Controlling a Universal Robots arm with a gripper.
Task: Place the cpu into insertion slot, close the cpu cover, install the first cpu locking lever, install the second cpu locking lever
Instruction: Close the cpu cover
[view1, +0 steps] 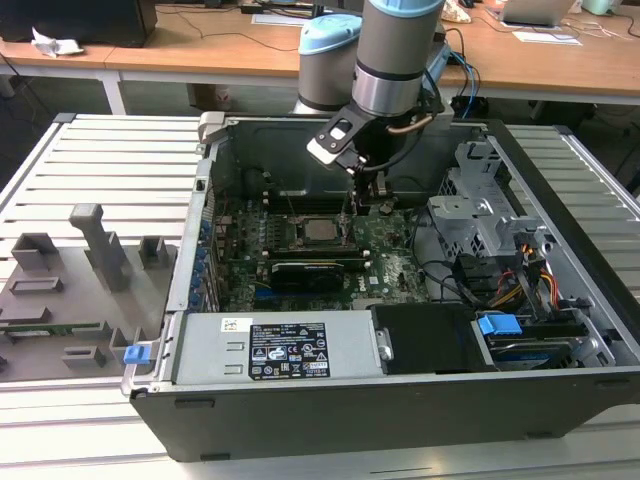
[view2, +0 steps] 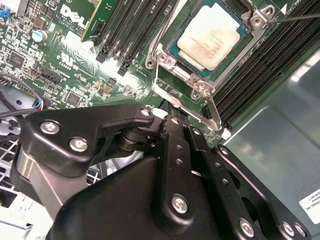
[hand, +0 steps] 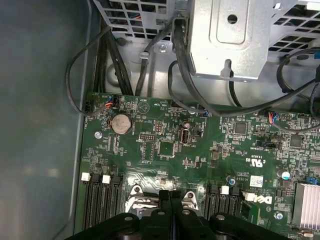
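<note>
The cpu lies flat in the insertion slot on the green board, its pale metal face up; in the exterior view the cpu sits mid-board. The cpu cover looks to stand open beside the chip. A silver locking lever runs along the socket's edge, and a thin second lever crosses the far corner. My gripper is shut, its tips right at the raised cover's edge beside the socket. In the exterior view the gripper hangs just to the cpu's right. The fingers meet above the board.
Open computer case on a slatted table. A black card lies in front of the socket, a power supply nearer still. Drive cage and cables at the exterior view's right. Grey fixtures stand at its left.
</note>
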